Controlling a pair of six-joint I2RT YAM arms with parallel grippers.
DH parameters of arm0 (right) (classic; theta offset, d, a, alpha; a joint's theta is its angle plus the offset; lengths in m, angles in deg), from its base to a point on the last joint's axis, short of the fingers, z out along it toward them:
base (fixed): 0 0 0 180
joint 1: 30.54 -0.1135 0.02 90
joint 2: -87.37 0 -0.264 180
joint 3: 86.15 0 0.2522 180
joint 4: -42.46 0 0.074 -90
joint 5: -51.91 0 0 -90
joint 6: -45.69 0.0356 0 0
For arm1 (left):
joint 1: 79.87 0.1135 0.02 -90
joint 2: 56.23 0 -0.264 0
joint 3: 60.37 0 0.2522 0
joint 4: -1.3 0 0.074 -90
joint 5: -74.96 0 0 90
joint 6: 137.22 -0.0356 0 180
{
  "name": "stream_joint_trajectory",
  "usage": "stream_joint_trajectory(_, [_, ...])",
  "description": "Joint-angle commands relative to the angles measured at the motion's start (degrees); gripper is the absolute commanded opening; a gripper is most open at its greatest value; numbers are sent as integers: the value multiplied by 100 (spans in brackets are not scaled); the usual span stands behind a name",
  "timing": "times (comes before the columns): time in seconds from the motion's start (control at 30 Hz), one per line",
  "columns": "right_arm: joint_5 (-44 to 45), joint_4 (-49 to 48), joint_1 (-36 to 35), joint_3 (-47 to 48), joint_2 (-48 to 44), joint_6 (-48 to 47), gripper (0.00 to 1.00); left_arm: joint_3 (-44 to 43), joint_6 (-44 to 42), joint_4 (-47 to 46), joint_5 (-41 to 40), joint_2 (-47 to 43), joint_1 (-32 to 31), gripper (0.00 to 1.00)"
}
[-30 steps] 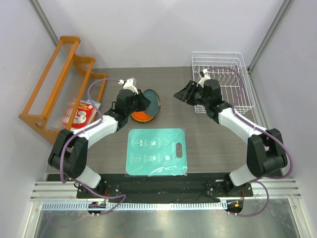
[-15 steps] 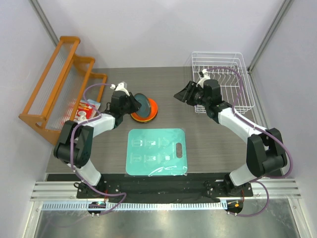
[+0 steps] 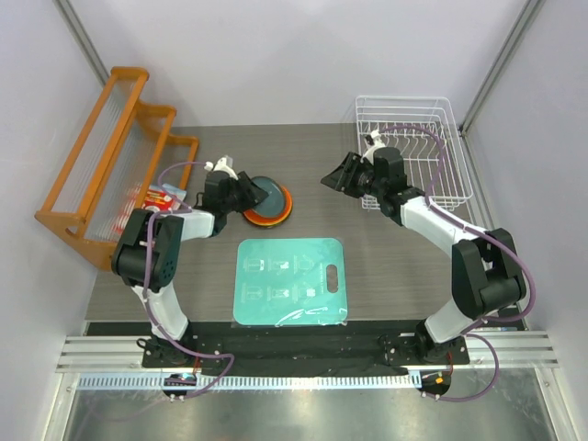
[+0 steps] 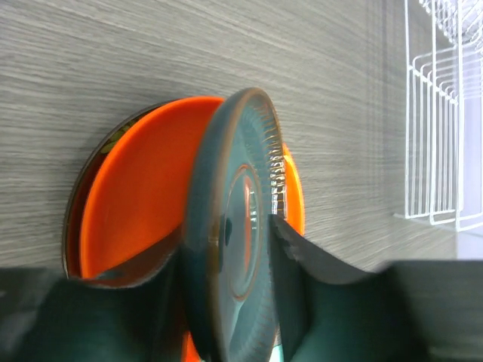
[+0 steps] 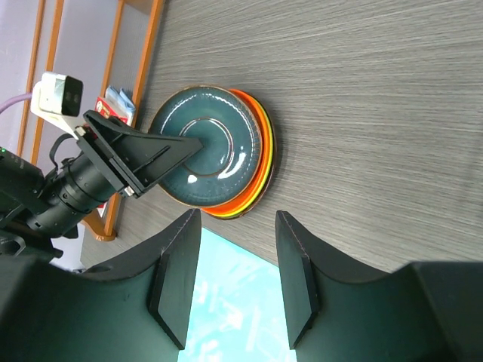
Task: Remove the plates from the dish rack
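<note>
Status | left tool (image 3: pixel 248 192) astride blue plate (image 5: pixel 207 154) on orange plate (image 4: pixel 136 196), upper-left of centre; grip unclear | right tool (image 5: pixel 238 219) part open, empty.

Open tabletop (image 3: pixel 312 147) between plate stack (image 3: pixel 267 201) and dish rack (image 3: pixel 424 170), right fingers (image 3: pixel 342 172) over it.

Teal plate (image 3: pixel 262 194) atop orange plate (image 3: pixel 279 210) — white wire dish rack (image 3: pixel 439 175) well apart.
</note>
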Motion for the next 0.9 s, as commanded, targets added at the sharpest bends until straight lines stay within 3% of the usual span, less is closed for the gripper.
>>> stream_joint_trajectory(0.0, [-3, -83, 35, 285, -78, -166, 50, -116, 53, -181, 221, -25, 32, 52])
stream_joint_trajectory(0.1, [50, 14, 35, 311, -122, -236, 50, -142, -44, 65, 98, -87, 24, 64])
stream_joint_trajectory(0.13, [85, 32, 35, 320, -131, -254, 50, -151, -79, 144, 19, -104, 24, 96])
stream_joint_trajectory(0.17, [111, 58, 35, 320, -166, -271, 50, -160, -123, 223, -16, -183, 24, 99])
stream_joint_trajectory(0.87, [2131, 1648, 61, 487, -1115, -1756, 56, -906, -1555, 3070, -1010, -2336, -3, 100])
